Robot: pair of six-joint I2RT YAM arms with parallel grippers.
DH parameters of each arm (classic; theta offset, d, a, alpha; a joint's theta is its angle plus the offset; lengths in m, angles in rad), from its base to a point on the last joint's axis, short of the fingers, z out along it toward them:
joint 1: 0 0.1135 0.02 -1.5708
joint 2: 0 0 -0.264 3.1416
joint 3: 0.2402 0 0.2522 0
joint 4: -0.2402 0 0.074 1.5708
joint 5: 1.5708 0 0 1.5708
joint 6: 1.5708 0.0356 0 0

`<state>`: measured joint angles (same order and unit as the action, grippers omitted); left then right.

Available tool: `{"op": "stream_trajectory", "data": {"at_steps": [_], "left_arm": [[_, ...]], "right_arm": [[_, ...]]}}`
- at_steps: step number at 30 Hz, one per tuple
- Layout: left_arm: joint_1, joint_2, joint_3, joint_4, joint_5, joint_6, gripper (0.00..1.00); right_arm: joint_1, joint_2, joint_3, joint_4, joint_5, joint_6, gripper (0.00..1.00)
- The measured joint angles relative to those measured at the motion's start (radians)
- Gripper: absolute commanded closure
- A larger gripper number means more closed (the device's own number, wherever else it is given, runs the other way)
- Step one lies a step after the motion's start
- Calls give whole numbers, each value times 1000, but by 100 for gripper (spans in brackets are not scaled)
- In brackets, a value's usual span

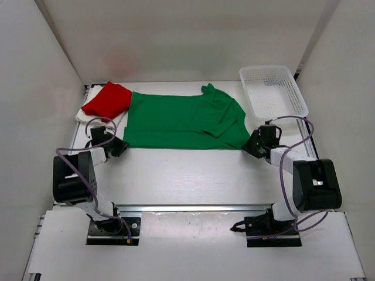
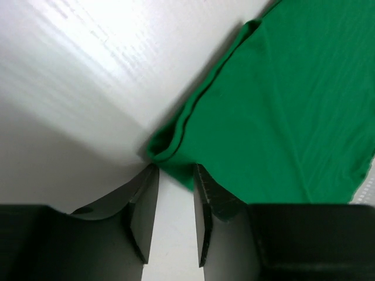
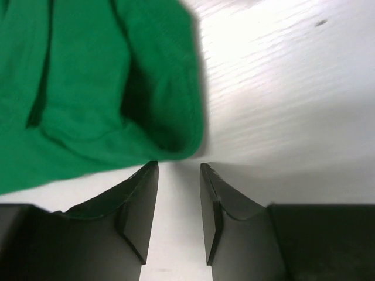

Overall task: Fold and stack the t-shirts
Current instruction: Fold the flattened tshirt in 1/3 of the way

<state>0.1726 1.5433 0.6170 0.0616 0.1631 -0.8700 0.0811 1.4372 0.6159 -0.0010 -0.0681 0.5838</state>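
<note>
On the table (image 1: 193,175), the spread shirt (image 1: 176,120) lies flat across the middle. Just beside its left end, toward the far left corner, the second shirt (image 1: 108,99) sits on top of the third shirt (image 1: 84,115). A basket (image 1: 265,68) stands in the far right corner. The left gripper (image 1: 120,145) is at the spread shirt's near left corner, and the right gripper (image 1: 250,146) is at its near right corner.
</note>
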Motion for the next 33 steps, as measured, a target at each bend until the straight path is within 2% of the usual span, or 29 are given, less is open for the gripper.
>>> {"op": "stream_trajectory", "data": {"at_steps": [2,4,5,7,8,9,10,12,16,20,27,33], "left_arm": [[0,39,18,30,8,-13,67],[-2,62,26,46,12,-23,80],[-3,73,30,52,11,-25,83],[-5,90,38,66,14,-36,94],[-8,95,42,71,14,-38,95],[-10,100,46,74,13,-40,99],[-13,105,52,74,12,-41,100],[-19,118,68,73,9,-40,100],[-26,134,95,58,1,-31,100],[-21,113,80,42,-3,-22,100],[69,-69,-88,-3,36,0,100],[180,-274,-209,-141,97,70,100]], "right_arm": [[-20,35,7,24,0,0,66],[-34,65,21,44,-5,0,68],[-42,80,31,56,-6,0,70],[-57,105,41,83,-20,-1,76],[-64,113,41,97,-24,-1,79],[-68,120,41,109,-31,0,87],[-71,128,42,119,-34,-1,94],[-73,150,54,126,-48,3,100],[-76,178,90,121,-56,13,100],[-71,135,62,88,-47,38,100],[-52,-89,-108,-6,-75,84,100],[-212,-377,-286,-156,-188,97,100]]}}
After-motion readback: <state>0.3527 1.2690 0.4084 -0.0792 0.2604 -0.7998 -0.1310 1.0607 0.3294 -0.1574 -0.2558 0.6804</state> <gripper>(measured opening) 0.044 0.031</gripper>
